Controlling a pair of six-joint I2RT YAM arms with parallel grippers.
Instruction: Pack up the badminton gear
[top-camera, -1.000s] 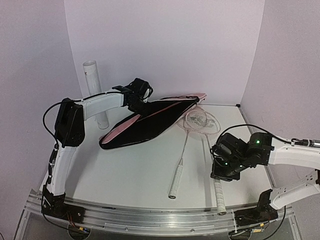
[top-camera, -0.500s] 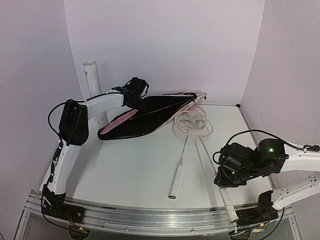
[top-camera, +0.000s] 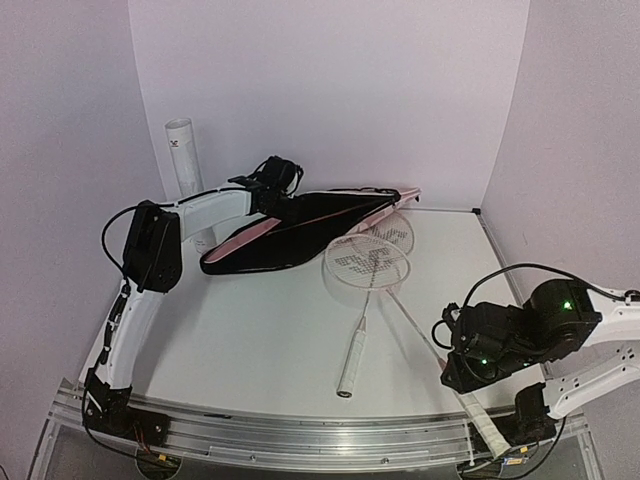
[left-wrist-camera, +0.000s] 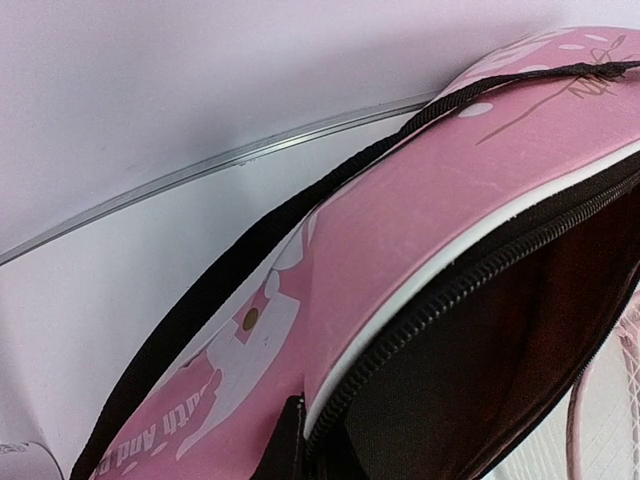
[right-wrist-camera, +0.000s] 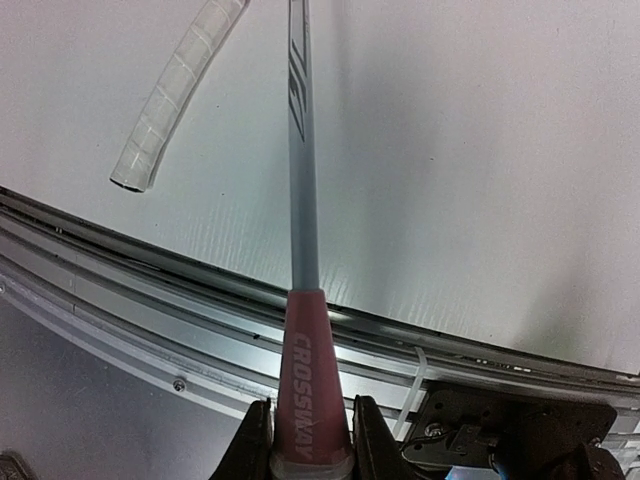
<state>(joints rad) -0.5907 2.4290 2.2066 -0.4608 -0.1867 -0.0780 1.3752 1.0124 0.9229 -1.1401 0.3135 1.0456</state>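
Step in hand: getting the first racket into the bag; neither racket is inside yet.

Left gripper (top-camera: 277, 183) sits at the raised upper rim of the long pink fabric bag with black zip and dark lining (top-camera: 300, 232); the rim stands off the white table (top-camera: 250, 340) and the mouth gapes toward the rackets; I judge the fingers closed on that rim, though the jaws themselves are hard to make out.

Right gripper (right-wrist-camera: 307, 420) is clamped on the pink cone above the grip of a thin white-framed racket (top-camera: 365, 262); this held racket lies low over the table, its head just short of the bag mouth and lying across the shaft of the second racket (top-camera: 351, 365); that one rests loose, head nearer the bag, white handle toward the near edge.

Next move, as I read it: line the head up with the opening and slide it in lengthwise, low, without dragging the second racket along; the mouth must be held wide.

Top view alone gives the layout: both heads, the bag, the tall white cardboard tube (top-camera: 184, 160) standing behind the left arm.

Right wrist view alone shows the grip itself: fingers tight either side of the cone; aluminium rail (right-wrist-camera: 150, 260) beyond.

Left wrist view alone shows zip teeth, the black strap (left-wrist-camera: 230, 290) and a sliver of strung frame at lower right.

Shuttlecocks: none seen in any view.
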